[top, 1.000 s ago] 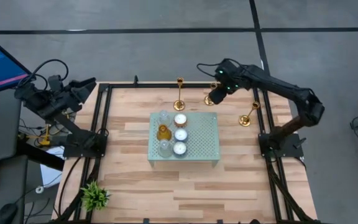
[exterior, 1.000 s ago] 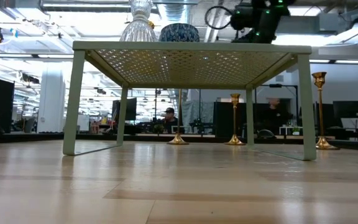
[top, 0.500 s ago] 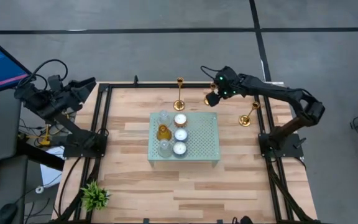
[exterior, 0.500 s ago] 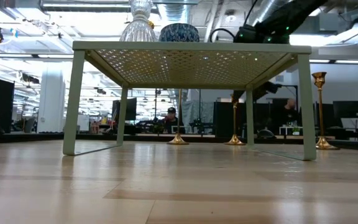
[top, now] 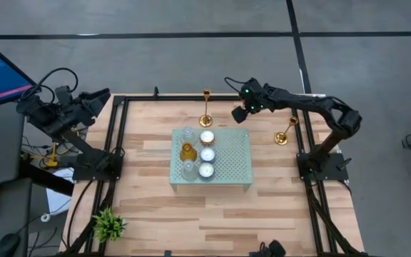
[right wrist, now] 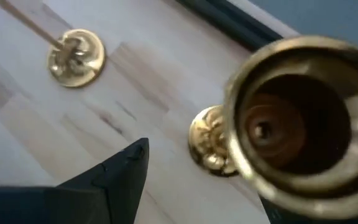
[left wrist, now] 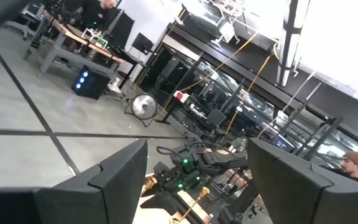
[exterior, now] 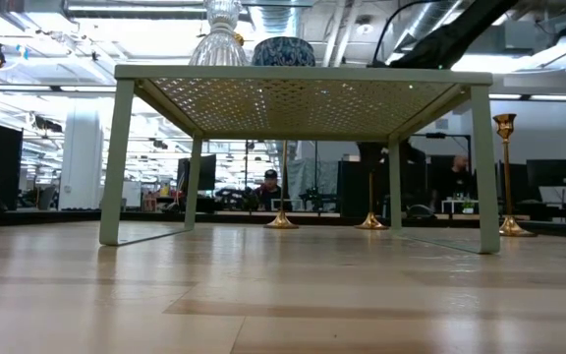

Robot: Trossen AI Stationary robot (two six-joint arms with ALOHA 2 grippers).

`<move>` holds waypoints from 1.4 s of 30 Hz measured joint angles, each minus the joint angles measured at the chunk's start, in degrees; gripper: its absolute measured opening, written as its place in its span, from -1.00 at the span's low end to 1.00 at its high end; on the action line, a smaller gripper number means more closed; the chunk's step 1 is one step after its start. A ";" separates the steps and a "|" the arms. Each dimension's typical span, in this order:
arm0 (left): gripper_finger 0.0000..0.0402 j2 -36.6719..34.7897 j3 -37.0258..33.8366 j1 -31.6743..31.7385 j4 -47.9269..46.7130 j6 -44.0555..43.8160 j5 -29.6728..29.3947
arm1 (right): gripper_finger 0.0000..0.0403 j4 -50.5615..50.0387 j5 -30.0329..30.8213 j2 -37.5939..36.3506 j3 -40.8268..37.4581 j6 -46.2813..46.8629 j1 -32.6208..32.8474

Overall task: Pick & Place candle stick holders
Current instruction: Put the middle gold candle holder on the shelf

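Observation:
Three gold candle stick holders stand on their round bases along the table's far side: one at far centre [top: 206, 107], a middle one [exterior: 370, 202] and one at the right [top: 287, 132]. My right gripper [top: 238, 114] is open and slants down over the middle holder. In the right wrist view its cup top [right wrist: 297, 130] sits in front of the right finger, above its own base [right wrist: 209, 146]; no touch shows. My left gripper [top: 95, 100] waits open beyond the table's far left corner.
A pale green perforated rack [top: 230, 160] stands mid-table, carrying glass cups [top: 188, 151] and white tealights [top: 206, 153]. A small green plant [top: 108, 225] sits at the near left corner. Bare wood lies on the near side of the rack and to its right.
My right gripper has come down from above the rack's height to the middle candle stick holder and shifted slightly toward the table's left. The holders stand where they stood.

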 joint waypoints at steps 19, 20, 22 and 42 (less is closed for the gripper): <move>0.37 0.00 0.00 0.00 0.46 0.20 -0.76 | -0.89 4.33 3.76 0.29 -0.02 -4.70 -0.46; 0.37 0.00 0.00 -0.01 0.46 0.22 -0.94 | -0.94 4.38 3.62 0.29 -0.02 -5.01 -0.46; 0.37 0.00 0.00 0.00 0.44 0.22 -1.03 | -0.94 4.35 3.74 0.31 -0.02 -5.25 -0.51; 0.37 0.00 0.00 -0.01 0.05 0.63 -1.03 | -0.93 -0.58 2.32 -12.87 -1.07 -8.14 0.57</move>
